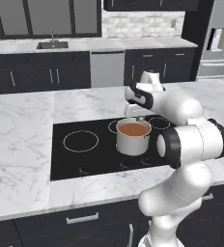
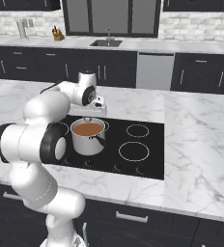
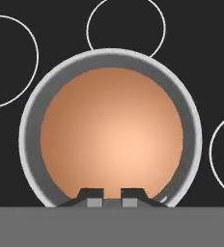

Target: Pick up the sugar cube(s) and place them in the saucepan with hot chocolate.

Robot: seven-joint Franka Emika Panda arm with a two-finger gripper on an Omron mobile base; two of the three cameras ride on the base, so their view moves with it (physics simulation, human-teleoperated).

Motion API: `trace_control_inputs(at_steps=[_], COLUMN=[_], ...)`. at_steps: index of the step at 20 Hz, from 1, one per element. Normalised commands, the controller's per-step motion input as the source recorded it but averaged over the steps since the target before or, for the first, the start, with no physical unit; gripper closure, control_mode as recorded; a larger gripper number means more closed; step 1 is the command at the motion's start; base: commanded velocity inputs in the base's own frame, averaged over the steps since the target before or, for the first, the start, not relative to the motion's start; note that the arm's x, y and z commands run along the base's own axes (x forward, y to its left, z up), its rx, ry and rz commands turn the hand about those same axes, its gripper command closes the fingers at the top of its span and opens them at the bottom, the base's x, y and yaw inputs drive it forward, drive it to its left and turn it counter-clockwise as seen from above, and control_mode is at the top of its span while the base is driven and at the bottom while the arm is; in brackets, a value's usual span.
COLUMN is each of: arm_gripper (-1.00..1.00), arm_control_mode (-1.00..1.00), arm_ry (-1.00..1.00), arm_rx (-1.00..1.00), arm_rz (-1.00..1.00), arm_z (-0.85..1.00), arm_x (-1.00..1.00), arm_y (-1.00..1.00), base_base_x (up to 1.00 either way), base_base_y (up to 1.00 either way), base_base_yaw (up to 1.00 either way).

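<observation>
The hand (image 3: 112, 198) hangs directly above the saucepan (image 3: 31, 144); its fingertips look nearly closed, seemingly empty.

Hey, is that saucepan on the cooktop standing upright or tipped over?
Upright. The saucepan sits flat on the black cooktop, its straight sides vertical and the hot chocolate lying level, a full round surface inside the rim.

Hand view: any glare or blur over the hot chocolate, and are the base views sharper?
Hand view: the hot chocolate shows a soft pale glow toward its centre, no hard glare; the saucepan rim and the gripper tips look slightly soft. Left base view: even, flat lighting, with only a faint shadow beside the saucepan on the cooktop. Right base view: equally even, edges mildly pixelated.
</observation>
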Motion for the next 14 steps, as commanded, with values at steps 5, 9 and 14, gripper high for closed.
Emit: trace_control_inputs(at_steps=[5, 9, 14], arm_gripper=[1.0, 1.0, 1.0], arm_control_mode=[-1.0, -1.0, -1.0], arm_ry=[0.0, 0.0, 0.0], arm_rx=[0.0, 0.0, 0.0], arm_rz=[0.09, 0.05, 0.05], arm_z=[-0.07, -0.09, -0.11], arm_x=[0.12, 0.01, 0.05], arm_y=[0.06, 0.0, 0.0], base_base_x=[0.0, 0.0, 0.0], base_base_y=[0.0, 0.0, 0.0], base_base_yaw=[0.0, 0.0, 0.0])
